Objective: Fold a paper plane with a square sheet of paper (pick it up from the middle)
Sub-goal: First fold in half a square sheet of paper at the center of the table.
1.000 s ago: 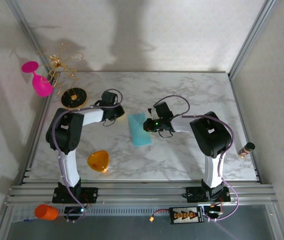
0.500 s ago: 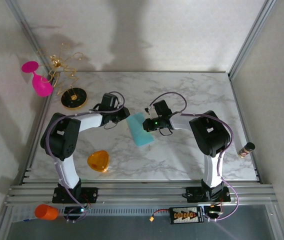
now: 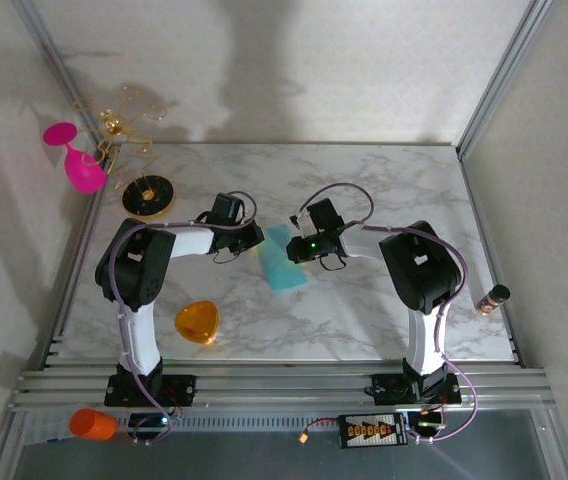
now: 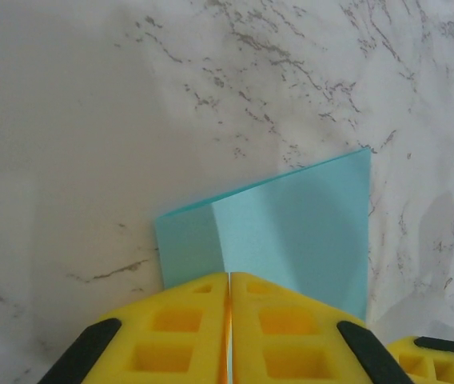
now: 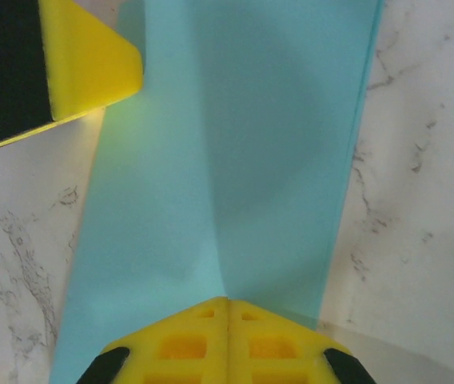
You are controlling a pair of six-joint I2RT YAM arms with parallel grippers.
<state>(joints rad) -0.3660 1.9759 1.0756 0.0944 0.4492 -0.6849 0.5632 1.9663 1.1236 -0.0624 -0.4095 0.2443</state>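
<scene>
Thin teal paper sheet (image 3: 280, 265), creased w/ raised fold, on marble worktop (image 3: 384, 180); L fingers (image 4: 181, 328) & R fingers (image 5: 181, 346) both clenched on it.

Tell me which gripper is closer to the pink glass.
Left. The left gripper is shut at the teal paper's left edge, the side toward the pink glass. The right gripper is at the paper from farther right.
</scene>
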